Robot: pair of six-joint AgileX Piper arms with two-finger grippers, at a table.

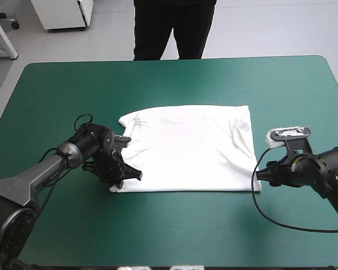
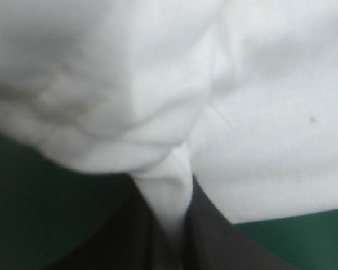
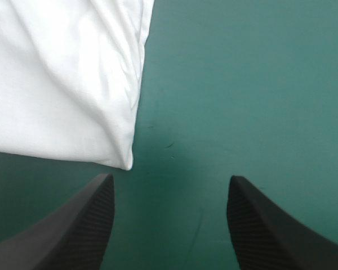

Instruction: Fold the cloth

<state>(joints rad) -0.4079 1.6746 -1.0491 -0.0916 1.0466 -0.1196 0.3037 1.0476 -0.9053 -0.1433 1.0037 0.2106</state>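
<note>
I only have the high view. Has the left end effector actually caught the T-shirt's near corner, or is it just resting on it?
Observer: Caught. In the left wrist view the left end effector is all but shut, with T-shirt fabric pinched between its fingers.
Operator: And the right?
Observer: The right end effector is open, only bare teal-green cover between its fingers.
Operator: Where's its corner?
Observer: The corner lies just ahead of one finger, flat on the cover, not between them.

Soft matt cloth T-shirt [image 1: 188, 149] on smooth teal-green cover [image 1: 174, 84].
</note>
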